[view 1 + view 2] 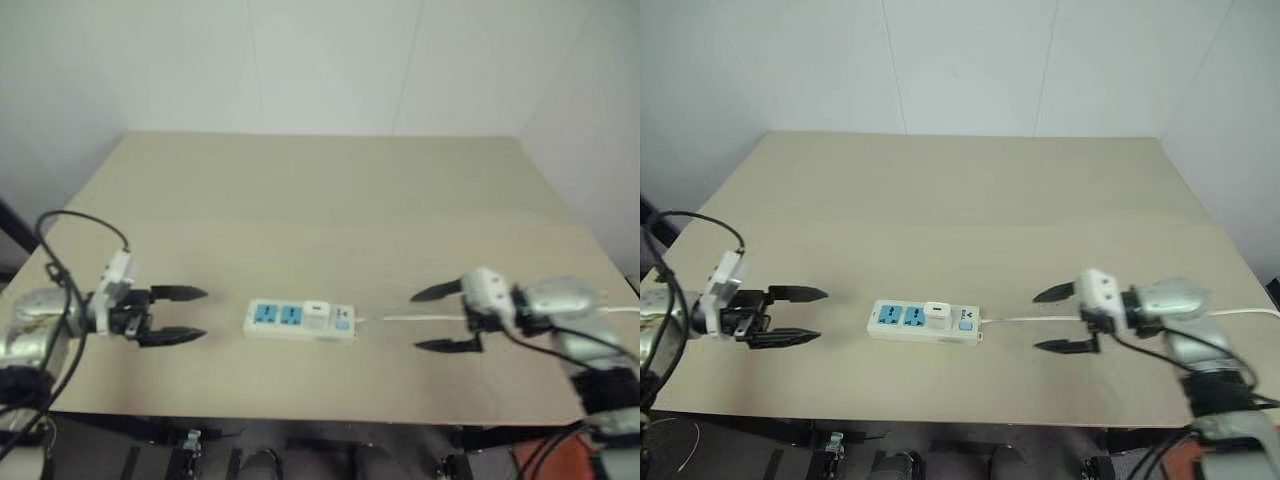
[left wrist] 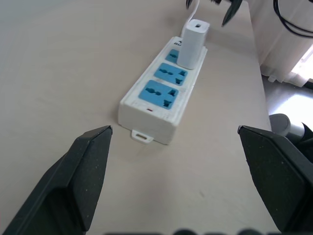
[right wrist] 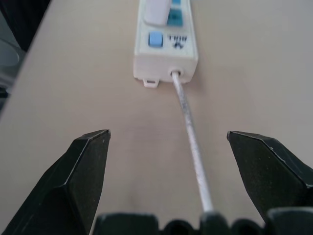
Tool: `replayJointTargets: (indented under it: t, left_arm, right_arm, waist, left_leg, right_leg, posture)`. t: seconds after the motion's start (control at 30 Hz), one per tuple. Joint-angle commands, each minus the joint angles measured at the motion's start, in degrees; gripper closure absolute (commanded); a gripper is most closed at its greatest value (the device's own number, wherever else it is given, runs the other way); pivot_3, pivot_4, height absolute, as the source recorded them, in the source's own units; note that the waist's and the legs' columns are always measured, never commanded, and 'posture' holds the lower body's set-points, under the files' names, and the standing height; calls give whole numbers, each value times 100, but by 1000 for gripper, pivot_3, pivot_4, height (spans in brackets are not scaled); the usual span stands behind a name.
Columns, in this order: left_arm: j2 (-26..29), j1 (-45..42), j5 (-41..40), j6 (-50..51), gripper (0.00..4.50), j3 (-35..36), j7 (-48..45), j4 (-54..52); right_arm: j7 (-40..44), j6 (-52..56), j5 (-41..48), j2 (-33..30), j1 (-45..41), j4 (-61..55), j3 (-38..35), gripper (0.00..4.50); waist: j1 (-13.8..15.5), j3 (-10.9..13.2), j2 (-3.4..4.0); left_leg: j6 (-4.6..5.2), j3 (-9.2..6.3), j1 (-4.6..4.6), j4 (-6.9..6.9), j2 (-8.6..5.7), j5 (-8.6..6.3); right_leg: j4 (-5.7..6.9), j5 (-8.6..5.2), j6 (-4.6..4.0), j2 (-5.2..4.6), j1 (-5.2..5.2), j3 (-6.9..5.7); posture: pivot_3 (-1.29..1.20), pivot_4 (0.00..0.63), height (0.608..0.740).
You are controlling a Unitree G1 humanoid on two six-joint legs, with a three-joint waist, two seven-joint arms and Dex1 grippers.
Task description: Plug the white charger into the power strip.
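The power strip (image 1: 299, 320) is lying near the table's (image 1: 320, 190) near edge, the white charger (image 1: 317, 313) standing in it; the left gripper (image 1: 185, 314) and right gripper (image 1: 437, 319) are hovering spread wide, well apart on either side.

The strip (image 1: 300, 321) lies on the bench (image 1: 320, 200) towards 6 o'clock. The charger (image 1: 317, 313) stands in its socket nearest the cord (image 1: 420, 317), which runs off to 3 o'clock. The left end effector (image 1: 178, 314) hovers at the strip's 9 o'clock, the right end effector (image 1: 442, 319) at its 3 o'clock, both apart from it.
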Motion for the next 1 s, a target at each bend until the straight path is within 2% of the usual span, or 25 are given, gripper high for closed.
replayJointTargets:
  t: [0.03, 0.13, 0.33, 0.7, 1.0]
  left_arm:
    - [245, 443, -68, 208, 0, 651, 103, -579]
    - [253, 764, -94, 418, 0, 982, 225, -920]
    - [127, 924, -33, 639, 0, 1114, 181, -1279]
    - [-271, 399, 419, 613, 0, 899, 339, -1034]
    - [-425, -76, 601, 688, 0, 735, 44, -742]
  right_arm:
    - [70, 322, 304, -561, 530, -605, -584, 23]
    - [161, 292, 421, -944, 1141, -808, -981, 23]
    - [-299, 376, 410, -977, 1717, -1190, -1339, 23]
    - [-615, 688, 432, -1172, 2403, -1689, -1943, 23]
    - [-825, 754, 425, -1069, 3034, -2130, -2317, 23]
  waist:
    - [6, 2, -1]
    - [14, 7, -3]
    - [-3, 10, -5]
    - [12, 10, -6]
    - [31, 9, -8]
  left_leg:
    - [0, 0, 5, -1, 0, 0]
    - [-1, 8, 18, 0, -1, 0]
    - [-7, 23, 41, 14, -1, 5]
    - [-7, 26, 30, 13, -1, 6]
    - [-7, 25, 34, 18, -1, 6]
  right_leg:
    - [0, -6, 9, 0, 5, -3]
    - [0, -27, 44, -2, 13, 3]
    - [3, -14, 57, -1, 27, 20]
    - [-2, -12, 55, 2, 23, 24]
    - [2, -11, 57, 5, 28, 24]
  posture:
    - [0, 150, 740]
    - [0, 150, 740]
    - [0, 150, 740]
    - [0, 150, 740]
    - [0, 150, 740]
